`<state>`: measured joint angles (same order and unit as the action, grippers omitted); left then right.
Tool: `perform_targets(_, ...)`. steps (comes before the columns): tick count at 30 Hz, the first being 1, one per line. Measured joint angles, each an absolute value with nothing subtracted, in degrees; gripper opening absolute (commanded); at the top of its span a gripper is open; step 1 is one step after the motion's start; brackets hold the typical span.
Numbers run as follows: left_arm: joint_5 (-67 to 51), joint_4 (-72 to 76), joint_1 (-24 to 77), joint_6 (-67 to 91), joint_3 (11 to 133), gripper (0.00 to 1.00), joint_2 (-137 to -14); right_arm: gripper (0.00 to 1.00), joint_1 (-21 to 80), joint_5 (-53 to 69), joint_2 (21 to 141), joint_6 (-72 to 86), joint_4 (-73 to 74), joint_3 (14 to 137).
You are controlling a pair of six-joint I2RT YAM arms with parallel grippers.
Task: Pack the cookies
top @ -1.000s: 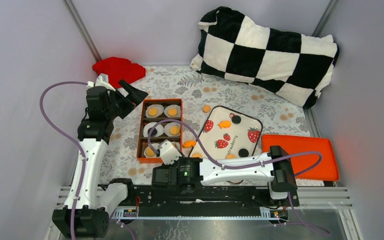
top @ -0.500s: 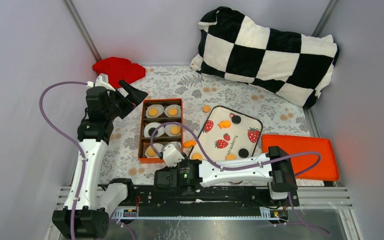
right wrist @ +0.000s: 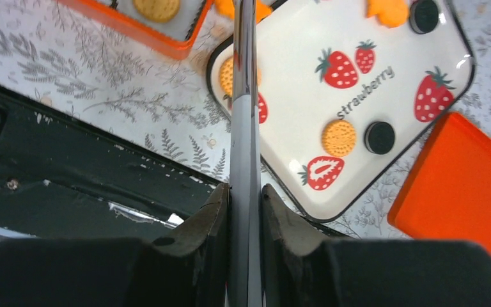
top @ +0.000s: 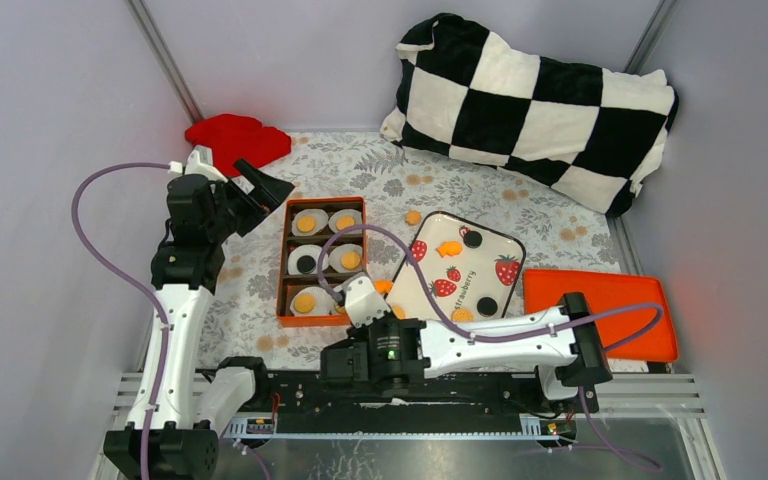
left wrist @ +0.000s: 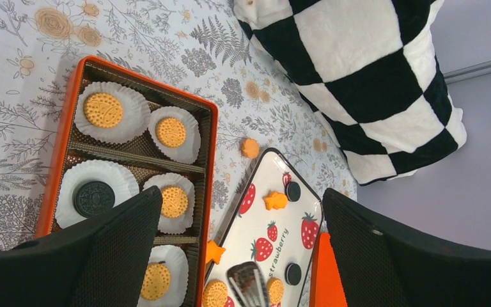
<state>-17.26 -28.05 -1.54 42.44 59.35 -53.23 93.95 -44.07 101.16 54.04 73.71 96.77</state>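
An orange box (top: 282, 272) holds white paper cups with golden cookies (top: 306, 225) and one black cookie (top: 306, 263). A strawberry-print plate (top: 480, 265) carries more cookies: black ones (top: 473, 239), a golden disc (right wrist: 339, 137) and a fish-shaped one (top: 449, 248). My right gripper (top: 360, 300) is shut on thin metal tongs (right wrist: 245, 96), whose tip lies over a golden cookie (right wrist: 226, 73) at the plate's near-left corner. My left gripper (left wrist: 240, 211) is open and empty, high above the box's far left (top: 260, 190).
An orange lid (top: 610, 310) lies right of the plate. A loose golden cookie (top: 413, 217) and a star-shaped one (top: 381, 287) lie on the floral cloth. A checkered pillow (top: 530, 105) is at the back right, a red cloth (top: 235, 140) at the back left.
My right gripper has moved slightly right and up with the tongs. The left arm has hardly moved.
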Motion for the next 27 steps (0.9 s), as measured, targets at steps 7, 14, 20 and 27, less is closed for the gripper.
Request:
perform_targets(7, -16.97, -27.70, -1.54, 42.46, 59.79, 0.99, -53.63, 0.06, 93.60, -49.32, 96.29, 61.47, 79.53, 96.66)
perform_targets(14, -17.69, -26.24, -0.40, 42.46, 59.79, 0.99, -57.10, 0.09, 77.45, -50.74, 87.20, 62.39, 78.04, 84.44)
perform_targets(20, -17.63, -25.26, 2.02, 42.44, 59.79, 0.99, -58.28, 0.09, 59.40, -49.21, 83.92, 51.37, 65.98, 77.62)
perform_targets(27, -17.56, -23.57, 2.28, 42.44, 59.22, 0.99, -59.92, 0.08, 44.75, -43.03, 90.45, 38.15, 51.66, 75.53)
